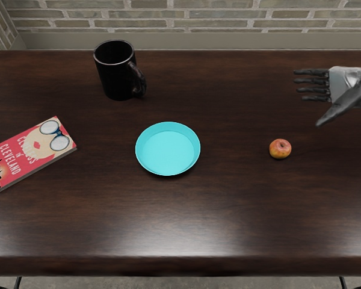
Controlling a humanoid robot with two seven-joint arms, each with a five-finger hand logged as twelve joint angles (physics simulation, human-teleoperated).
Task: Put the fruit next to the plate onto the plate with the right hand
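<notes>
Right hand (337,89): you see it coming in at the far right edge, raised over the table (240,217), fingers spread and pointing left, thumb angled down; it holds nothing.
Fruit (280,149): it sits on bare wood to the right of the plate, apart from it and not touching.
Fruit from hand: you must go toward the near edge and a little left; the fruit lies below the fingertips in the head view, well clear of them.
Long axis: none to speak of; the fruit looks roundish, so your approach angle is likely free.
Nearer arm: the right; the left is out of view.
Plate (168,149): turquoise, mid-table, nothing on it.
Mug (117,69): black, behind the plate; its inside is too dark to read.
Book (27,152): far left, out of your path.
</notes>
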